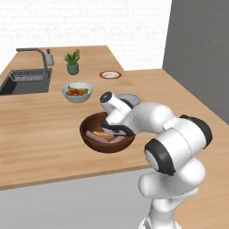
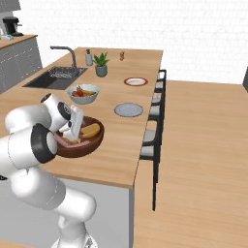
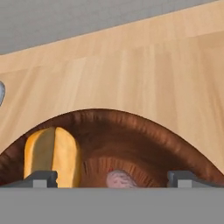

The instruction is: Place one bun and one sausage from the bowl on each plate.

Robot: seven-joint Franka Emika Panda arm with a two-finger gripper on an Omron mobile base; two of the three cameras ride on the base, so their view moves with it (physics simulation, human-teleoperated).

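The dark brown wooden bowl (image 1: 106, 147) (image 2: 86, 147) stands near the counter's front edge. In it lie a golden bun (image 2: 90, 130) (image 3: 52, 155) and pink sausages (image 1: 103, 139) (image 2: 62, 140). My gripper (image 1: 112, 130) (image 2: 72, 132) (image 3: 113, 179) is lowered into the bowl and open, holding nothing. In the hand view the bun sits by the left fingertip (image 3: 41, 178), and a sausage end (image 3: 120, 178) lies between the fingers. The pale grey plate (image 1: 130, 97) (image 2: 129, 110) lies just beyond the bowl, partly behind my arm. The red-rimmed plate (image 1: 110, 74) (image 2: 135, 81) lies farther back.
A pale bowl of fruit (image 1: 77, 92) (image 2: 83, 93) stands left of the plates. Behind it are a potted plant (image 1: 72, 62) (image 2: 101, 64) and the sink (image 1: 26, 81) (image 2: 53, 77) with its faucet. Dark stools (image 2: 156, 121) line the counter's right edge.
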